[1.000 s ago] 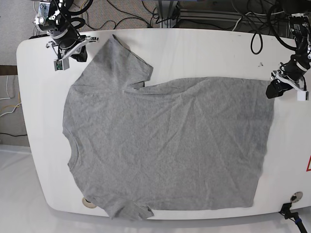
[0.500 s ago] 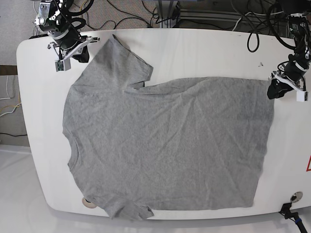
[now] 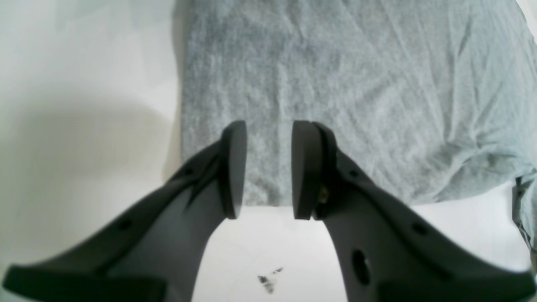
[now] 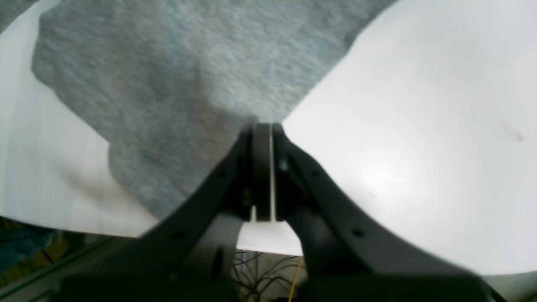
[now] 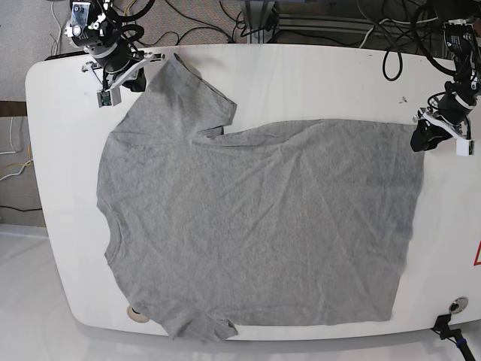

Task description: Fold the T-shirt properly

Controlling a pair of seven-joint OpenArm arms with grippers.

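The large, wrinkled heather-grey short-sleeved cotton T-shirt [image 5: 255,226] lies spread flat across the white rounded table [image 5: 316,83], one sleeve at the near edge and the other reaching the far side. Beside its hem corner, the left gripper [image 3: 268,167] hovers with jaws apart, holding nothing. At the far sleeve's edge, the right gripper [image 4: 263,167] has its jaws pressed together; no cloth is pinched between them.
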